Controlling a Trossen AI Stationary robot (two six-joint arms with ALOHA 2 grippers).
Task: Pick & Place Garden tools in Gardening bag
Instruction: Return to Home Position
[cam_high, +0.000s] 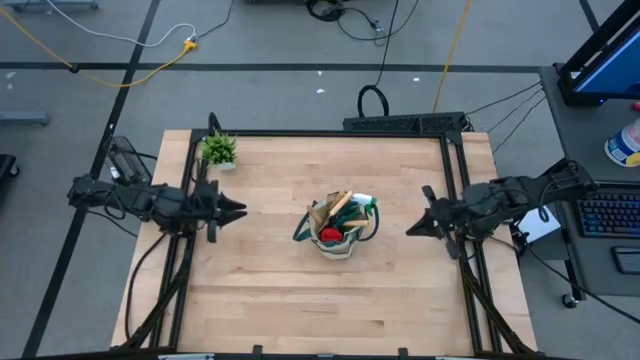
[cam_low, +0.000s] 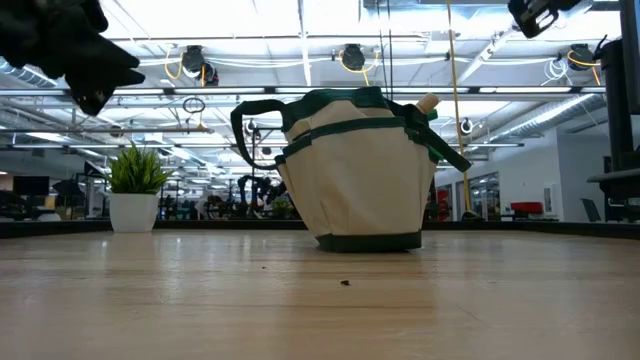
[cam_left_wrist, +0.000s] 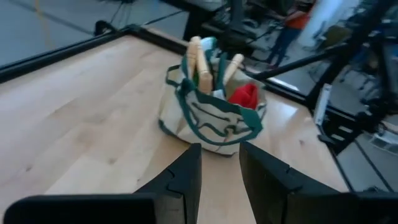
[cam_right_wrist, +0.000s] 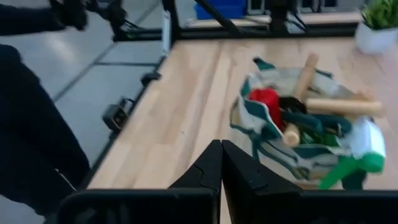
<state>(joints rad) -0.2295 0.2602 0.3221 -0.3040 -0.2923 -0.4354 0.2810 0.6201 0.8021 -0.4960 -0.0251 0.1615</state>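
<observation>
Homing nearly done, I'd say: gardening bag (cam_high: 337, 248) mid-tabletop, garden tools (cam_high: 340, 206) inside. Left jaws at left edge, narrow gap, empty; right jaws at right edge, closed, empty. Risk: spray bottle (cam_right_wrist: 357, 163) perched at rim, a nudge could spill it.

bag: my beige tote (cam_low: 350, 180), green trim and loop handles, standing upright mid-table, mouth open.
handles: wooden tool handles (cam_left_wrist: 196, 57) stick out the top, tilted.
glove: red glove (cam_right_wrist: 266, 102) inside.
sprayer: green-white spray bottle (cam_right_wrist: 368, 146) in the bag, at its rim.
</observation>
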